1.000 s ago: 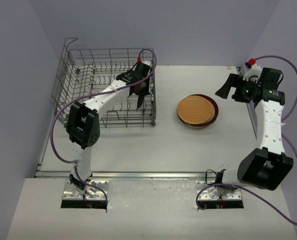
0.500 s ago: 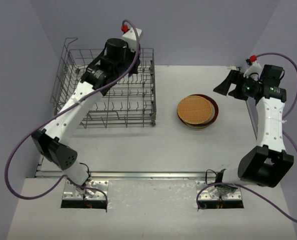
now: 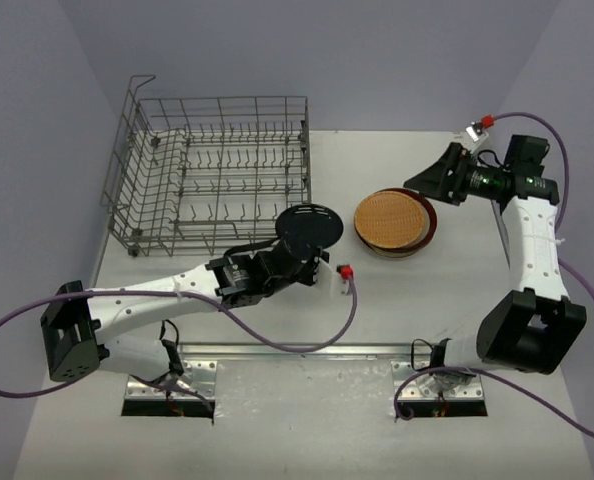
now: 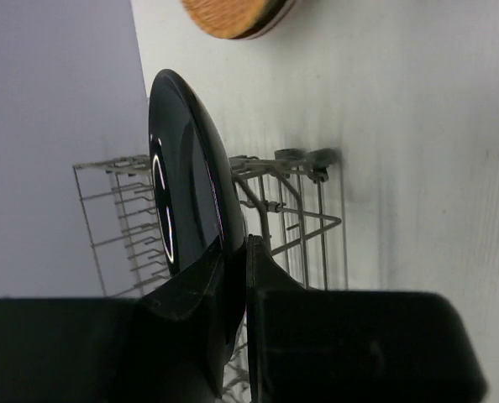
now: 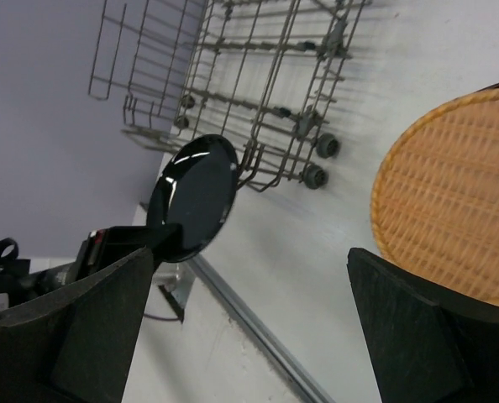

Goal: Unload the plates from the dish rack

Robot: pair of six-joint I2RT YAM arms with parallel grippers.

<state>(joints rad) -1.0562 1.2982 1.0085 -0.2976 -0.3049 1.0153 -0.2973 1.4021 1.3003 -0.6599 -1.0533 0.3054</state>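
While the left claw (image 3: 299, 258) was clamped together on the near rim of the black plate (image 3: 309, 226), the plate hung over the table (image 3: 277, 310) just off the near right corner of the rack (image 3: 217, 98), between the rack and the stack (image 3: 392, 222). The stack lay on the table right of the rack, an orange-brown woven-look plate on top and a red rim showing beneath it. The right claw (image 3: 432, 180) stood wide apart in the air, just right of the stack and a little farther back, holding nothing.

The top view alone showed both arms and the whole rack, with its raised loop at the far left corner. The left wrist view caught the black plate (image 4: 191, 201) edge-on, one finger of the left claw (image 4: 237, 252) pressed to each face, with the rack (image 4: 291, 210) behind it. The right wrist view looked past the spread right claw (image 5: 249, 252) onto the glossy face of the black plate (image 5: 192, 197), the rack (image 5: 258, 92) with round feet along its lower edge, and the stack (image 5: 459, 193).
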